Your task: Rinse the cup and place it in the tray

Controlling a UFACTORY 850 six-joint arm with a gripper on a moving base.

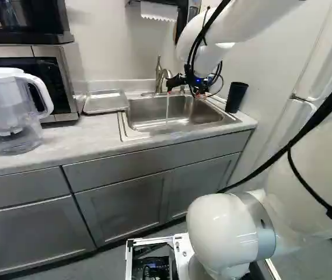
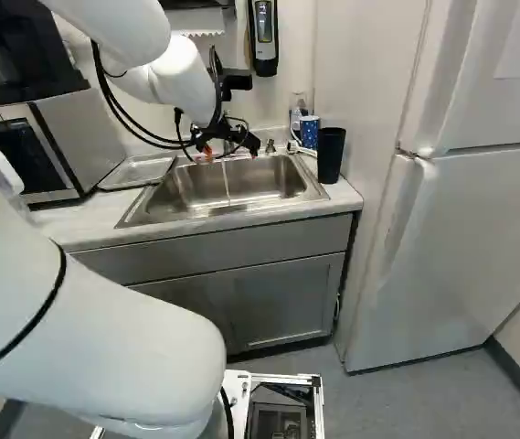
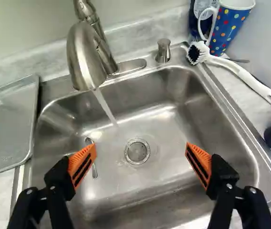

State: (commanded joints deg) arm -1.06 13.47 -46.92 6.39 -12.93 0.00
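My gripper [image 1: 181, 92] hangs over the steel sink [image 1: 145, 123]; in the wrist view the gripper [image 3: 141, 151] stands wide open, nothing between its orange pads. Water runs from the faucet [image 3: 85, 59] into the basin ahead of the fingers. A blue mug with coloured dots [image 3: 229, 27] stands on the counter at the sink's far corner. Nearer on that side stands a black cup [image 2: 330, 154], partly seen in the wrist view. Which cup is meant, I cannot tell. The metal tray [image 1: 105, 102] lies on the counter across the sink, bare inside.
A white-handled brush [image 3: 242, 74] leans at the sink's rim by the mug. A spoon [image 3: 94, 171] lies in the basin near the drain. A water pitcher [image 1: 11, 111] and a microwave [image 1: 69, 73] stand beyond the tray. A fridge [image 2: 461, 219] stands beside the counter.
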